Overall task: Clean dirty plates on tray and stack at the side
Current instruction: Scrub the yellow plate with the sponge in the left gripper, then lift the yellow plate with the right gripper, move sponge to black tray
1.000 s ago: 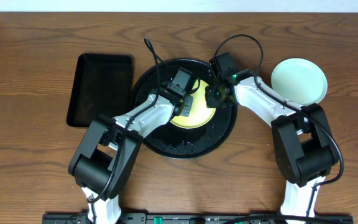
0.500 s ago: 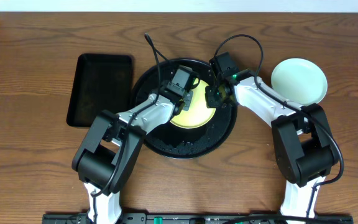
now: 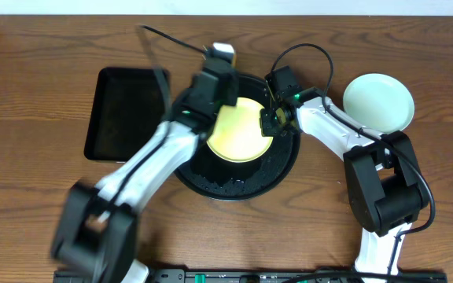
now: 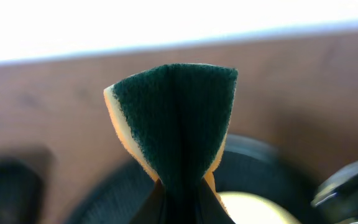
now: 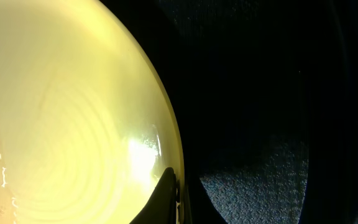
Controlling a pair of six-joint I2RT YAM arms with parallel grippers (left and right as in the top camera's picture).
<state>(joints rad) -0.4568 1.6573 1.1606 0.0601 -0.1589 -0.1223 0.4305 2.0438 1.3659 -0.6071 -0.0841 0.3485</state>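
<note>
The pale yellow plate point(image 3: 239, 132) lies on the large round black tray point(image 3: 234, 185). It fills the left of the right wrist view point(image 5: 67, 118). My right gripper point(image 3: 270, 120) is shut on the yellow plate's right rim, one finger inside the rim point(image 5: 169, 193). My left gripper point(image 3: 220, 61) is lifted above the tray's far edge and shut on a green-and-yellow sponge point(image 4: 178, 118), which is folded between the fingers. A pale mint-green plate point(image 3: 378, 102) sits on the bare tabletop at the right. No brown smear shows on the yellow plate.
A smaller rectangular black tray point(image 3: 126, 112) lies left of the round tray. Fine wet specks cover the round tray's floor point(image 5: 260, 168). A cable loops above the right arm point(image 3: 305, 51). The table's far edge runs along the top.
My left gripper has lifted off the yellow plate with the sponge and swung up and back past the tray's far rim. The plate's face is now uncovered. The right gripper has stayed on the rim.
</note>
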